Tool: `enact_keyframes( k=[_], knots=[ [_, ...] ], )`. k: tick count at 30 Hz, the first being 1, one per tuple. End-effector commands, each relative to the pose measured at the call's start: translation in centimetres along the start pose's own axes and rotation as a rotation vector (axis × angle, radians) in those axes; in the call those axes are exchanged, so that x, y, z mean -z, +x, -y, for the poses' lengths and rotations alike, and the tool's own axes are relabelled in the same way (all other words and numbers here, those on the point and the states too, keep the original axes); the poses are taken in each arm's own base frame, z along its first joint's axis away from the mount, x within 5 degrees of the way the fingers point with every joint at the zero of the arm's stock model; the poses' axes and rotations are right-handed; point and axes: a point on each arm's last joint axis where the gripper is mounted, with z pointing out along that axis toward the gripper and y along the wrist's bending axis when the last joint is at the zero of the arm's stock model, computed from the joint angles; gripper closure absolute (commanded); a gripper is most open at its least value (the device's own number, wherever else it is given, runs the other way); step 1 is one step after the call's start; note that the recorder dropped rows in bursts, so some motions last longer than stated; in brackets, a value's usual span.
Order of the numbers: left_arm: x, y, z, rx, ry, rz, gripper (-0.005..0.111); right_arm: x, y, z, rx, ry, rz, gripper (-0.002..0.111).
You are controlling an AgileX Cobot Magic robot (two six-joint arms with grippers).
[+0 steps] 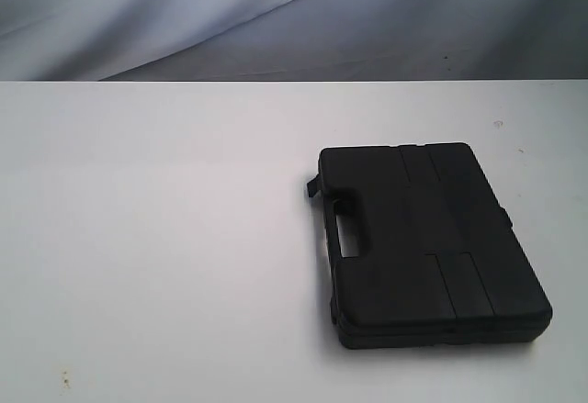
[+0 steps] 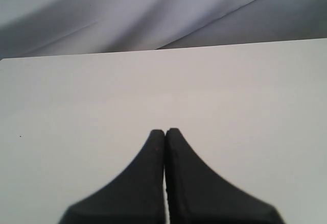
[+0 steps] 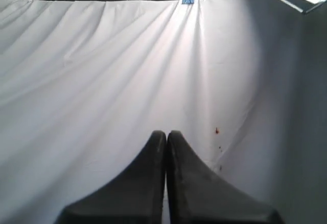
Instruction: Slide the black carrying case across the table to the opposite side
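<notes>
The flat matte black case [image 1: 427, 242] lies on the white table [image 1: 156, 238], right of the middle, with its handle slot [image 1: 347, 229] facing left. Neither arm shows in the exterior view. My left gripper [image 2: 165, 131] is shut with nothing in it and looks out over bare tabletop [image 2: 153, 86]; the case is not in that view. My right gripper [image 3: 166, 132] is shut and empty too, facing the white cloth backdrop [image 3: 102, 71]. The case and the table are out of the right wrist view.
A draped white cloth [image 1: 294, 17] hangs behind the table's far edge [image 1: 294, 81]. A blue clip [image 3: 187, 0] holds the cloth at its top. Small reddish specks [image 3: 216, 130] mark the cloth, and tiny dark specks [image 1: 65, 380] dot the table's near left.
</notes>
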Motion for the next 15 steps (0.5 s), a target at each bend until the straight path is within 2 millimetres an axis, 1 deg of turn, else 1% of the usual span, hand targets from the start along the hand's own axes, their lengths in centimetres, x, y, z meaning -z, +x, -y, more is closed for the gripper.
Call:
enact_keyframes(
  k=[1,4,6,7,10,15],
  knots=[
    [0.0,0.1,0.0,0.006,-0.002,0.005,0.107,0.0,-2.9,0.2,0.059,0.018,0.023,0.108],
    [0.0,0.1,0.0,0.006,-0.002,0.005,0.107,0.0,-4.1,0.2,0.118,0.017,0.056,0.108],
    [0.0,0.1,0.0,0.006,-0.002,0.005,0.107,0.0,-4.4,0.2,0.168,0.015,0.061,0.108],
    [0.0,0.1,0.0,0.006,-0.002,0.005,0.107,-0.4,-4.4,0.2,0.193,0.014,0.04,0.108],
    [0.0,0.1,0.0,0.006,-0.002,0.005,0.107,-1.8,-4.2,0.4,0.214,0.018,-0.055,0.108],
    [0.0,0.1,0.0,0.006,-0.002,0.005,0.107,-5.2,-4.5,0.6,0.217,0.014,-0.169,0.108]
  ],
)
